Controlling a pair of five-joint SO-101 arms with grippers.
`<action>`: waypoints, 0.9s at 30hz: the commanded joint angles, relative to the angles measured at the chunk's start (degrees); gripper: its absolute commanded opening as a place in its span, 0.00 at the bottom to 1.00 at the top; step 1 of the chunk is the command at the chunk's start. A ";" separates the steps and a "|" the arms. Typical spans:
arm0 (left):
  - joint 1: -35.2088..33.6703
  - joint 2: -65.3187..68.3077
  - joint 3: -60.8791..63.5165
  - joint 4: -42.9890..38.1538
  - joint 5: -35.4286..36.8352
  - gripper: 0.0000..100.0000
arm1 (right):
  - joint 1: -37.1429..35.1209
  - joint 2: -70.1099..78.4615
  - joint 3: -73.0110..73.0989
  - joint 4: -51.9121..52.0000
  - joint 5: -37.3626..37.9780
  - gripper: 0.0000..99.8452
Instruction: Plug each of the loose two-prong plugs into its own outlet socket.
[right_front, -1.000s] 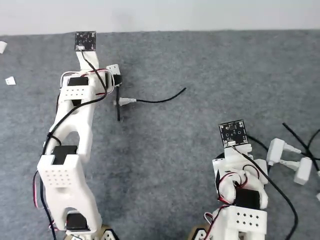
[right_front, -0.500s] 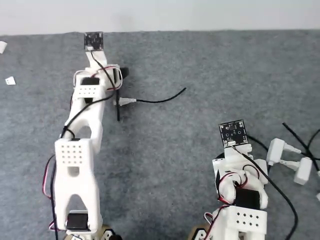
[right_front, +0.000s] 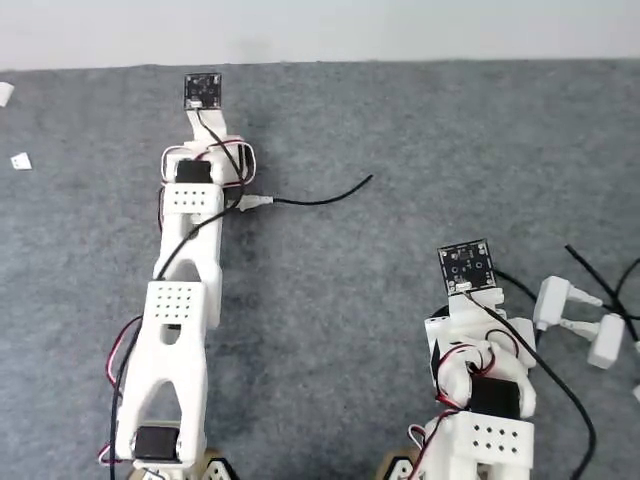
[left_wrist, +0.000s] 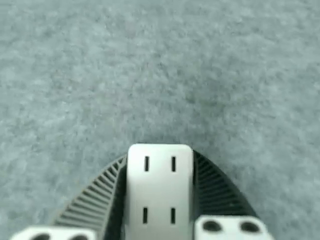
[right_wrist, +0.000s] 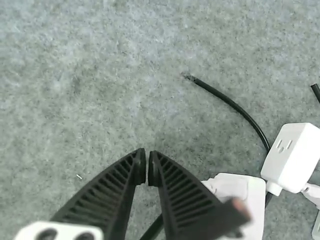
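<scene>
Swung rightward since before, the left arm (right_front: 185, 300) stands beside the plug (right_front: 255, 201); left gripper (left_wrist: 160, 165) clamps a white outlet block (left_wrist: 160, 192), right gripper (right_wrist: 146, 162) pinched shut on nothing

white outlet block (left_wrist: 160, 192): gripped in left claw (left_wrist: 160, 152) | white two-prong plug (right_front: 256, 201), black cord (right_front: 320, 201): lying flat

We saw soft, even light from above on the grey counter (right_front: 350, 300), bright throughout and free of glare. The arms cast only faint, short shadows close beneath themselves. The white outlet block (left_wrist: 160, 190) gripped in the left hand (left_wrist: 160, 156) was lit flatly. Just ahead of the closed right hand (right_wrist: 147, 167), the cable (right_wrist: 230, 105) threw a thin shadow.
</scene>
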 joint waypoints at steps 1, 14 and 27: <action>0.53 0.09 -6.64 7.30 0.00 0.01 | -0.31 -0.84 -0.44 -0.57 0.70 0.02; 2.46 -27.52 -6.20 40.70 0.62 0.01 | -0.31 -0.84 -0.35 -0.66 0.70 0.02; -2.37 -27.52 -6.20 41.14 8.97 0.01 | -0.31 -0.84 -0.35 -0.66 0.70 0.02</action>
